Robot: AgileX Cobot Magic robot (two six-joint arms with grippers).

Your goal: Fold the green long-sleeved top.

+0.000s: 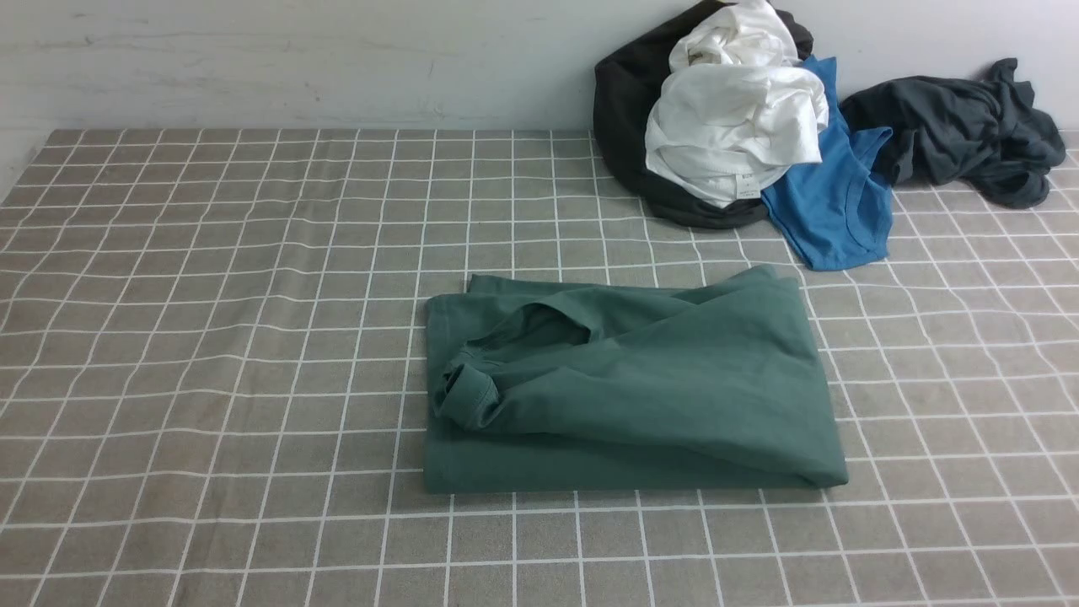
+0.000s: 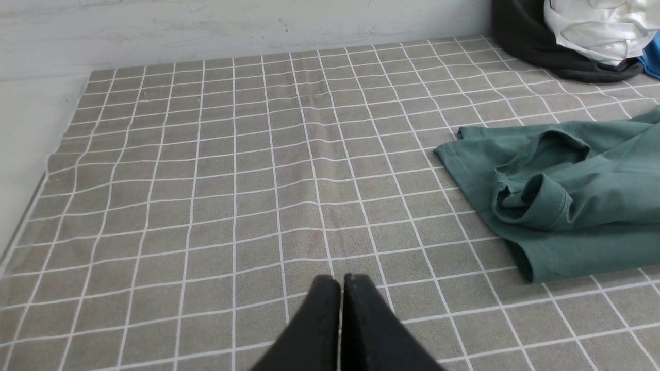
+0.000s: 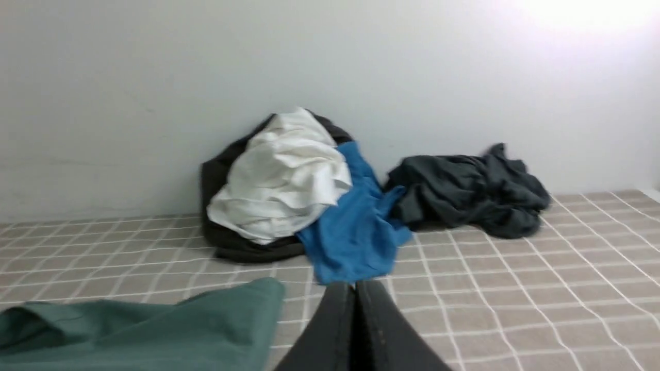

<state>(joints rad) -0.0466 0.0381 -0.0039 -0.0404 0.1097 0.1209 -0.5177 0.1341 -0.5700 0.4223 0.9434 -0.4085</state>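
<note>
The green long-sleeved top (image 1: 641, 388) lies folded into a rough rectangle in the middle of the checked tablecloth, a cuffed sleeve end curled on its left side. No arm shows in the front view. My left gripper (image 2: 341, 281) is shut with nothing in it, hovering over bare cloth off to the side of the top (image 2: 562, 201). My right gripper (image 3: 355, 286) is also shut and empty, with a corner of the top (image 3: 154, 330) beside it.
A pile of clothes sits against the back wall: a white garment (image 1: 733, 118) on a black one (image 1: 624, 110), a bright blue top (image 1: 834, 202), and a dark charcoal garment (image 1: 961, 135) further right. The grey checked tablecloth (image 1: 211, 337) covers the table.
</note>
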